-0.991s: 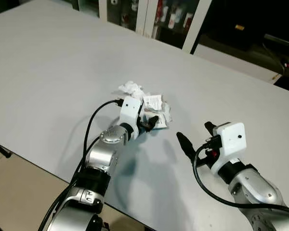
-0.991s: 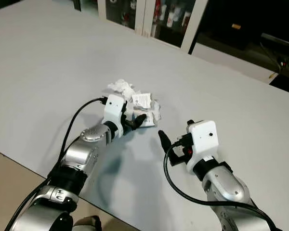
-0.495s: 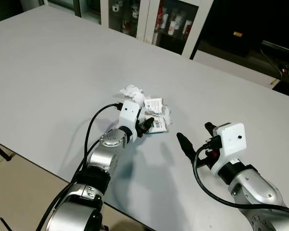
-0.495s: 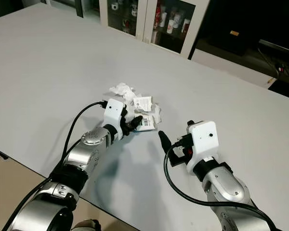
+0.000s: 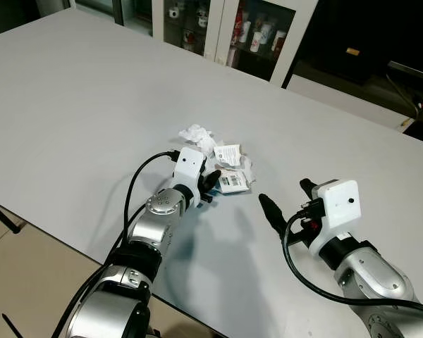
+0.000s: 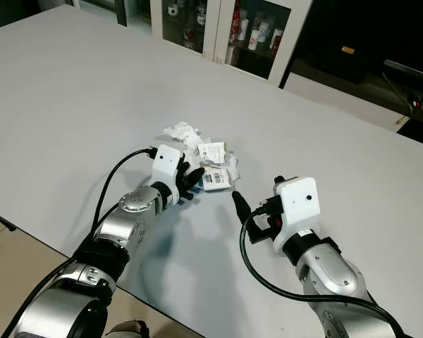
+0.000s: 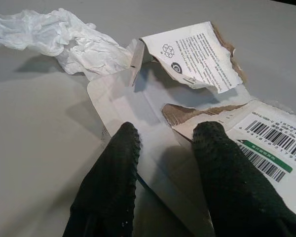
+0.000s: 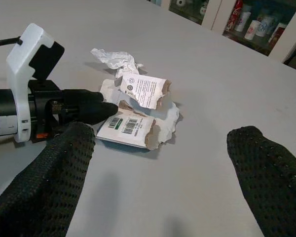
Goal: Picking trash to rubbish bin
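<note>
A heap of trash lies on the white table: a crumpled tissue, a torn printed flap and a torn white cardboard pack with a barcode. My left gripper is at the pack's near edge. In the left wrist view its fingers stand apart over the cardboard, open, with the tissue beyond. My right gripper hovers open to the right of the heap, a short gap away, and faces the pack.
Glass-door cabinets with bottles stand beyond the table's far edge. The table's near edge runs just under my left arm, with beige floor below. Bare tabletop surrounds the heap.
My left wrist has turned and its fingertips have drawn back a little toward the pack's near edge. The right arm has not moved. The view has shifted slightly.
</note>
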Motion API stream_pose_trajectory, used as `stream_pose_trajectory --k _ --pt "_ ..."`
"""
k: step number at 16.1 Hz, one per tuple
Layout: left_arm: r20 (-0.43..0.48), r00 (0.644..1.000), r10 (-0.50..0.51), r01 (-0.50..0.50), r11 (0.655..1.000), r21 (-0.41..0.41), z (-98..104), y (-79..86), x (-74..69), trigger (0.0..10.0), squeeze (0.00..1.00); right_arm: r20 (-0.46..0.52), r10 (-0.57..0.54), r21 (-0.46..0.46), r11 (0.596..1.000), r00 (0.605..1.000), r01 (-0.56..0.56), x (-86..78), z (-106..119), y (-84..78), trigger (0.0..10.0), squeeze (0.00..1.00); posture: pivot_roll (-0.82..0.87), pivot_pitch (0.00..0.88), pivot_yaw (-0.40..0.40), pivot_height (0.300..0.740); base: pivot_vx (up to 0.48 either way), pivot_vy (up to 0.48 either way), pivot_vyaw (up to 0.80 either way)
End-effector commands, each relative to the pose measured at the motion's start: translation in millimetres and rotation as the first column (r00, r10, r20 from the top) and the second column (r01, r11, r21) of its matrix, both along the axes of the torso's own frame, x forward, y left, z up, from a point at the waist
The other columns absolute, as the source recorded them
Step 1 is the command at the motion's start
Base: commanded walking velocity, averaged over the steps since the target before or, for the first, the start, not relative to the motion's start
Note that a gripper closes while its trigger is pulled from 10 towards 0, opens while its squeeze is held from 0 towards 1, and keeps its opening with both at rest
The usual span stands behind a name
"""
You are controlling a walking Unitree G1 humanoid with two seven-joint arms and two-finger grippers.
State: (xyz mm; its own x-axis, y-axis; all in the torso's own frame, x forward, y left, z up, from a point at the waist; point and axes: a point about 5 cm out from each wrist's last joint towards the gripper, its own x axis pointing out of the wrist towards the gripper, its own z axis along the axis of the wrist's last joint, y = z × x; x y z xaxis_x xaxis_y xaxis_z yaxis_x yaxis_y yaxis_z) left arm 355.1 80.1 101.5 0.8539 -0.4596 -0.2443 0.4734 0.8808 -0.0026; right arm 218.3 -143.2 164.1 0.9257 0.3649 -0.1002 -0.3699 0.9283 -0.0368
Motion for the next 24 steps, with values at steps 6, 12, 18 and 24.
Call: stream_pose_trajectory --k 6,12,18,24 --pt "0.045 0.995 0.084 -0.084 0.996 0.009 -2.3 21.3 -11.3 0.0 0.0 0.02 -0.027 -0.021 0.999 0.999 0.027 2.9 1.0 -6.4 10.0 0.0 0.08 0.124 -0.133 0.74 0.0 0.0 0.0" --pt "0.297 0.942 0.156 -0.159 0.987 -0.013 47.2 42.7 -22.8 0.0 0.0 0.024 -0.004 -0.017 1.0 1.0 0.004 12.1 -2.3 -3.3 10.0 0.0 0.14 0.121 -0.138 0.74 0.0 0.0 0.0" --pt "0.214 0.976 0.024 0.006 0.99 -0.139 53.3 -1.5 -17.1 10.0 1.0 0.035 0.01 -0.021 1.0 0.999 -0.009 16.9 -2.3 -0.5 10.0 0.0 0.13 0.118 -0.15 0.74 0.0 0.0 0.0" --pt "0.052 0.999 0.003 0.008 0.977 -0.215 32.4 -22.8 -6.7 10.0 1.0 0.037 -0.01 -0.031 0.999 0.999 0.011 13.7 -1.5 -4.2 10.0 0.0 0.09 0.115 -0.148 0.74 0.0 0.0 0.0"
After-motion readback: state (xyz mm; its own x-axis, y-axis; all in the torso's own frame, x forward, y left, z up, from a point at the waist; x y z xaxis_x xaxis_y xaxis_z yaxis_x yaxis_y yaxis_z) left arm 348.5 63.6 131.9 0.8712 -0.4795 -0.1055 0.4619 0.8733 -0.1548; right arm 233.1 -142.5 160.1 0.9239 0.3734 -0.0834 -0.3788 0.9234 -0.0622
